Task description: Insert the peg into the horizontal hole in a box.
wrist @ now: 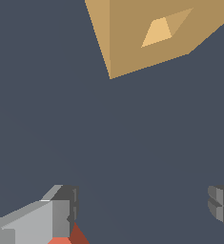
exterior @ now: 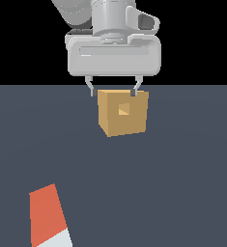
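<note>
Peg point(exterior: 49, 217) is seen lying on the bench point(exterior: 182, 193), well apart from the box point(exterior: 123, 113) toward the exterior view's left and nearer the camera. The claw point(exterior: 114, 90), spread wide and empty, hangs above the box, whose hole point(exterior: 124, 109) faces forward. Grasping has not begun; the claw must first be brought over the peg.

This is no real room but a simulator's bare test scene: a flat, textureless slate-grey worktop point(exterior: 182, 193) ends in a straight line against a plain black backdrop. The objects are simple flat-shaded blocks (a tan box point(exterior: 122, 112), an orange-red peg point(exterior: 48, 216)), without furniture or walls.
</note>
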Robot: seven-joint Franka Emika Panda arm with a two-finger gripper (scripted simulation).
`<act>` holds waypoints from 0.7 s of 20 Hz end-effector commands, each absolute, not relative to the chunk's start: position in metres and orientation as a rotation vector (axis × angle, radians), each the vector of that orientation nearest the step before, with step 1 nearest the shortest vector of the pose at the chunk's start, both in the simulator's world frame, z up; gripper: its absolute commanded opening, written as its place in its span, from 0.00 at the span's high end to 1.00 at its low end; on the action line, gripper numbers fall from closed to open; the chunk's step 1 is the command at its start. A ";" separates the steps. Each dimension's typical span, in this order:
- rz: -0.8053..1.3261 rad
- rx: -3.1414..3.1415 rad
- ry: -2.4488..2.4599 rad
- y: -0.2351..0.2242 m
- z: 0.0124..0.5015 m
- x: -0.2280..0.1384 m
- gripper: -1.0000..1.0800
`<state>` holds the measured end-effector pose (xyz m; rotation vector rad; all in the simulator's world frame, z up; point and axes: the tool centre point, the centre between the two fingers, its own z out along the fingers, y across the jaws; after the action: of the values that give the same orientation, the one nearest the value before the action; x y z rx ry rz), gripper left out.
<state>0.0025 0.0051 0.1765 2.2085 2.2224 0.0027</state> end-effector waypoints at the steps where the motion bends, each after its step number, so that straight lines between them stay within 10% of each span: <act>1: 0.003 2.208 2.222 0.005 0.176 0.003 0.04; 14: 0.003 2.135 2.295 -0.021 0.164 -0.011 0.04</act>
<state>-0.0083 -0.0154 0.1670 2.1489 2.2809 0.0029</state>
